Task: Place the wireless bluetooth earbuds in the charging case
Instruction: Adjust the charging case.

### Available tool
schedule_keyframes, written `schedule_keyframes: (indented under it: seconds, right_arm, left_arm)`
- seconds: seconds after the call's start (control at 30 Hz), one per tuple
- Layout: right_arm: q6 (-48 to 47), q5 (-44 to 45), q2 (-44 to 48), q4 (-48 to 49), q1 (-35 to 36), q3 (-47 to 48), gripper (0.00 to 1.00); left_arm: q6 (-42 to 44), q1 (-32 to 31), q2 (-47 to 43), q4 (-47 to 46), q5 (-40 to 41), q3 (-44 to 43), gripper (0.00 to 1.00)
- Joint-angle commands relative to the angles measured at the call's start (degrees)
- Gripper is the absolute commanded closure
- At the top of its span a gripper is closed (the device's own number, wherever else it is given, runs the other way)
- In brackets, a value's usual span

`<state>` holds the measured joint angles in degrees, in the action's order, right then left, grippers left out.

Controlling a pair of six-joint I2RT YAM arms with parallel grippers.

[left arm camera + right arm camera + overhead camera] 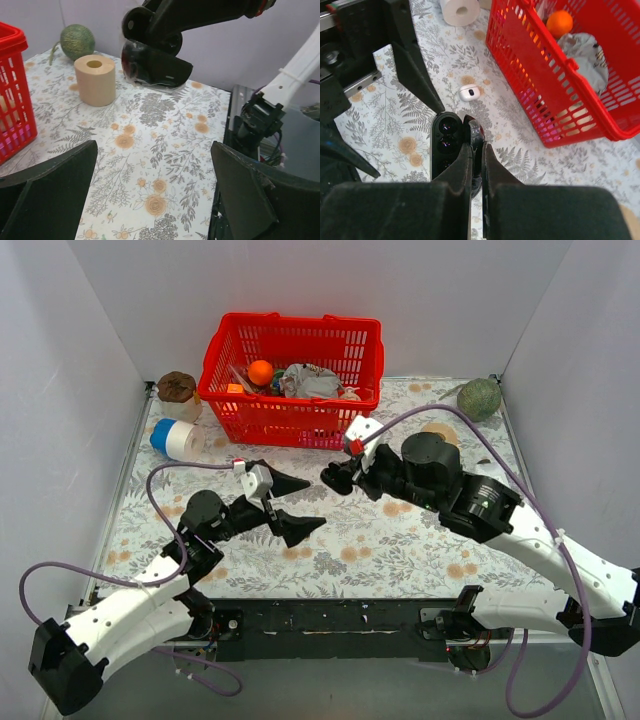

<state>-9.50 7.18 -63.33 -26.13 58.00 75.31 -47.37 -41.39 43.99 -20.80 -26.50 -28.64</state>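
My right gripper is shut on the raised lid of an open black charging case and holds it above the table. Two glossy dark rounds show in the case's wells; I cannot tell whether they are black earbuds. A small white glossy thing lies on the table between the case and the basket. My left gripper is wide open and empty, facing the case from a short distance. In the top view the left gripper and the right gripper nearly meet at the table's middle.
A red basket with an orange ball and other items stands at the back. A blue-and-white tape roll and a brown jar are at back left. A tan roll and a green melon are at back right.
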Motion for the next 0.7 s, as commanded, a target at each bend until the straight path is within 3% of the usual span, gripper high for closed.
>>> schedule_keyframes:
  seconds: [0.0,0.1,0.2,0.4,0.67]
  right_arm:
    - [-11.76,-0.58,3.21,0.91,2.82,0.8,0.99]
    - [-13.0,-4.8,3.21,-1.73,3.79,1.68,0.99]
    - [-12.39,-9.11,3.13,-2.26,4.23,1.07,0.99]
    - [-9.67,-11.66,1.02,-0.6,4.32,-0.42,0.99]
    - [-9.4,-11.05,-1.71,0.64,4.32,-0.07,0.99]
  left_arm:
    - [-4.56,4.2,2.31,-1.69,-14.08,-4.04,0.02]
    - [-9.39,8.68,6.18,-6.44,-22.41,-5.54,0.02]
    - [-9.14,10.45,9.79,-6.63,-26.92,-7.65,0.09]
    - [-10.63,10.36,14.02,-9.44,-30.54,-9.33,0.12]
    - [-12.3,10.36,11.56,-12.6,-31.42,-6.43,0.11]
